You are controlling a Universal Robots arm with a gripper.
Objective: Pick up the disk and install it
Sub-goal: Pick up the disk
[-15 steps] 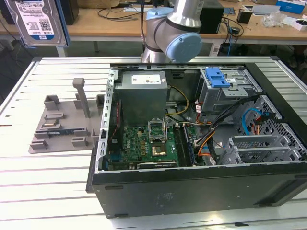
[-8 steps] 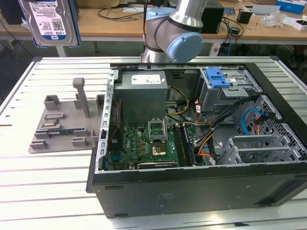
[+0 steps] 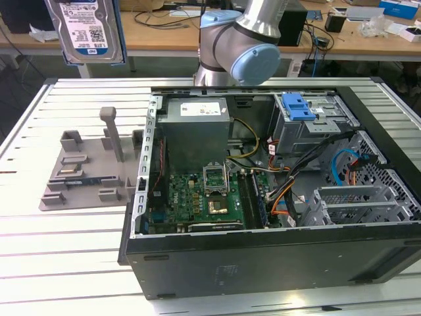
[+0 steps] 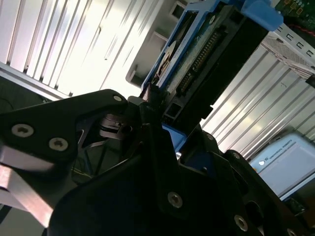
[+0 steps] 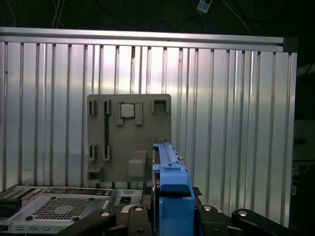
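Above the grey fixture plate [image 3: 79, 171], the gripper [image 4: 153, 105] holds the disk [image 3: 89, 29] aloft, jaws closed on one end. It appears rigid, fairly heavy and shock-sensitive; grasp the flat faces, clear of the connector row [image 4: 197, 64].

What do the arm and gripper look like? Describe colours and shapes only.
The arm is a silver-grey tube with a rounded light blue joint cap. The gripper is black, built of angular flat plates fastened with silver screws.
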